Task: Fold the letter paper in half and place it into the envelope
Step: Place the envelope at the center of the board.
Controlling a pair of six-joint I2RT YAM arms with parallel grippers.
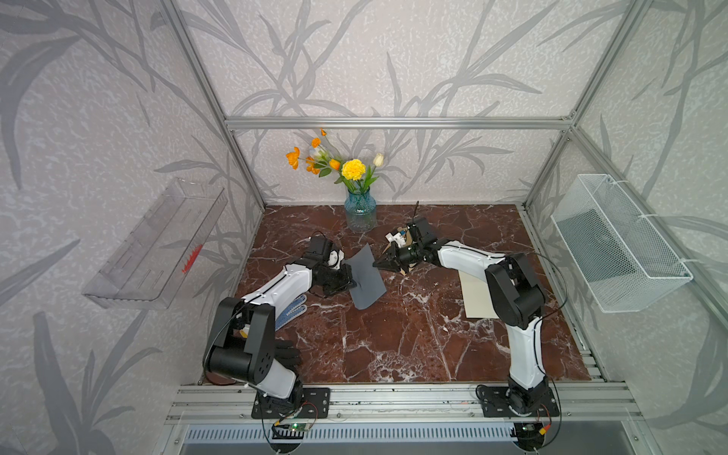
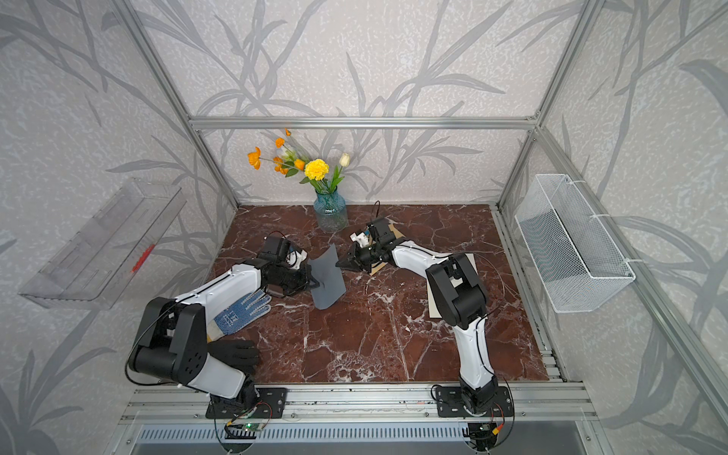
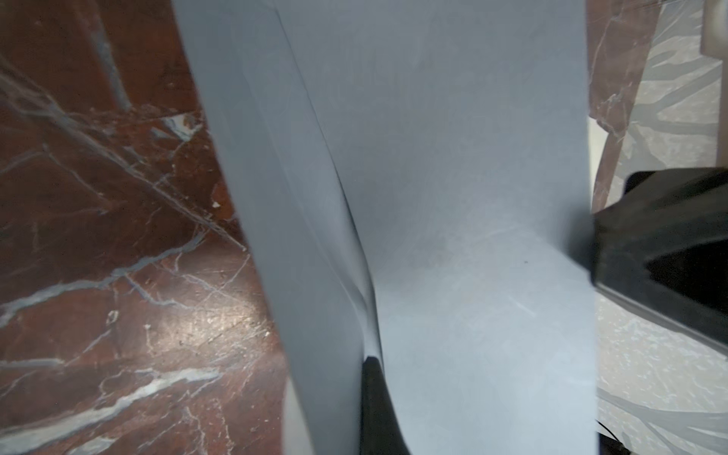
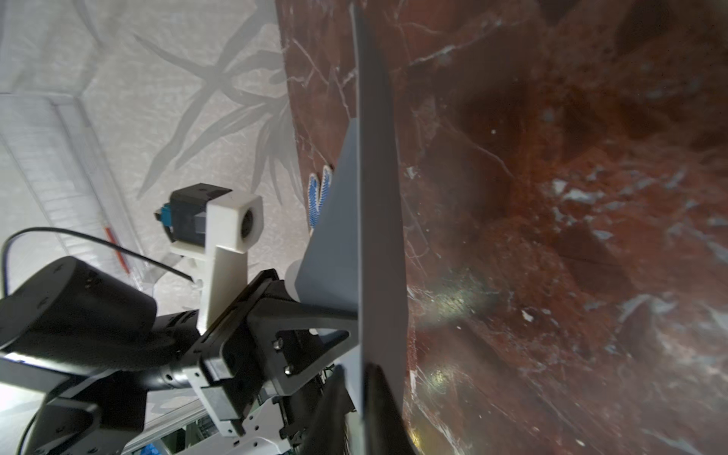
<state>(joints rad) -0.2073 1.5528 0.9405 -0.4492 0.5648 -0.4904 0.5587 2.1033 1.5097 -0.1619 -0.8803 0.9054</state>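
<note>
Take 12 o'clock as the back wall in both top views. At 8 o'clock a blue-dotted glove [image 2: 242,311] and a black glove [image 2: 236,354] lie on the bench [image 1: 394,335], partly under your left arm.

Your left gripper [image 1: 354,281] is clamped tight on the letter paper [image 1: 366,279], reaching it from 9 o'clock. The grey-blue sheet stands up on edge, tilted, just toward 11 o'clock of the bench's centre. The right wrist view shows 2 layers [image 4: 338,236] splaying apart. You cannot tell whether its lower corner touches the bench.

A blue glass vase [image 1: 360,214] of flowers stands at 12 o'clock.

Your right gripper [image 1: 376,264] meets the paper's far edge from 3 o'clock. Its fingers [image 4: 378,405] straddle that edge, 1 on each side, set narrowly apart; you cannot tell whether they pinch it.

A tan flat piece [image 2: 394,232] lies under the right wrist and a cream sheet [image 1: 478,295] at 3 o'clock under the arm. You cannot tell which is the envelope.
</note>
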